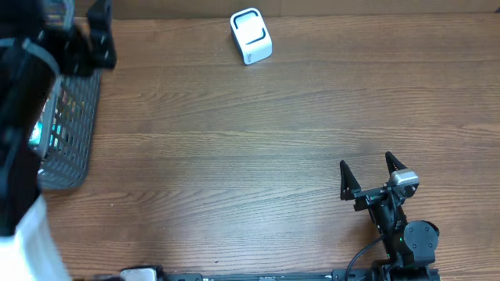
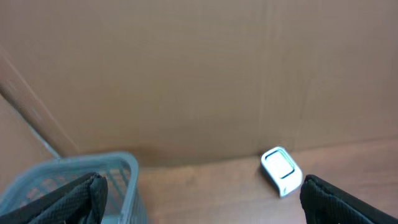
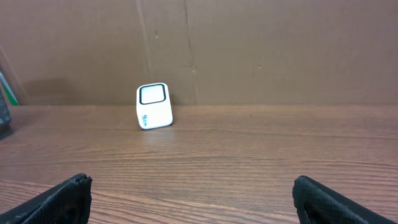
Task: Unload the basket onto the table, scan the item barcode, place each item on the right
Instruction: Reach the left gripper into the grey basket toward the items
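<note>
The white barcode scanner (image 1: 251, 36) stands at the back middle of the table, also in the left wrist view (image 2: 281, 170) and the right wrist view (image 3: 153, 106). The item is not clearly visible; something teal and white (image 1: 39, 129) shows through the mesh of the grey basket (image 1: 78, 125). My left gripper (image 1: 80, 31) hovers open above the basket's far end, its jaws wide and empty (image 2: 202, 190). My right gripper (image 1: 366, 162) rests open and empty at the front right (image 3: 193, 185), facing the scanner from far off.
The grey mesh basket (image 2: 118, 165) sits at the table's left edge. A brown cardboard wall (image 3: 261, 50) closes the back of the table. Bare wooden tabletop (image 1: 234, 156) lies between the basket, the scanner and the right arm.
</note>
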Tool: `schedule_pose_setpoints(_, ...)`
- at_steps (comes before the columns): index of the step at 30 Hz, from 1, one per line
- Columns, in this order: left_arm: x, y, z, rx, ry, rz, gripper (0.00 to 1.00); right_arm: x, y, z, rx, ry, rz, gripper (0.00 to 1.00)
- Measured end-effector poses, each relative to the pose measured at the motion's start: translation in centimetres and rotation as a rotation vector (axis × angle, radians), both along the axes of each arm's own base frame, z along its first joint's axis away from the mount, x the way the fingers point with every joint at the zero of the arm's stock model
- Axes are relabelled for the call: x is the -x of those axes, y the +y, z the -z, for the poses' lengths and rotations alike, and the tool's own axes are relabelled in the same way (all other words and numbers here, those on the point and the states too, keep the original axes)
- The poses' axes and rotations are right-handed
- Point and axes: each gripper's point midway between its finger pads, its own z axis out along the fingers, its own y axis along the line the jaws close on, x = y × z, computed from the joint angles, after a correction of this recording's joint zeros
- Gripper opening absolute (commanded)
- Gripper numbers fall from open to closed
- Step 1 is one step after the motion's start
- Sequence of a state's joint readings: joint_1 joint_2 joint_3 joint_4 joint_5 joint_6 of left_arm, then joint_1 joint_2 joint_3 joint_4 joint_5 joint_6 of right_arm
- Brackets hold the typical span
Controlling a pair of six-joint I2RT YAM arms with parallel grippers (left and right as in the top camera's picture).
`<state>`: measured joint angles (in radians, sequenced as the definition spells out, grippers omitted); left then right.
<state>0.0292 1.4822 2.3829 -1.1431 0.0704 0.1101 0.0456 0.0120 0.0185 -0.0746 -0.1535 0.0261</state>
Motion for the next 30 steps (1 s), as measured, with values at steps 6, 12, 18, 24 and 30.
schedule_pose_setpoints(6,-4.5,2.1,5.3,-0.015,0.172,-0.059,1.00,0.0,0.0,0.0,0.000,0.000,0.000,1.00)
schedule_pose_setpoints(12,-4.2,7.2,7.8,0.026,0.267,-0.289,1.00,0.0,0.0,0.0,0.000,0.000,0.000,1.00)
schedule_pose_setpoints(18,-1.5,16.4,12.0,0.198,0.395,-0.648,1.00,0.0,0.0,0.0,0.000,0.000,0.000,1.00)
schedule_pose_setpoints(24,1.1,23.2,17.6,0.374,0.553,-0.889,1.00,0.0,0.0,0.0,0.000,0.000,0.000,1.00)
schedule_pose_setpoints(30,3.1,26.3,23.6,0.514,0.752,-0.983,1.00,0.0,0.0,0.0,0.000,0.000,0.000,1.00)
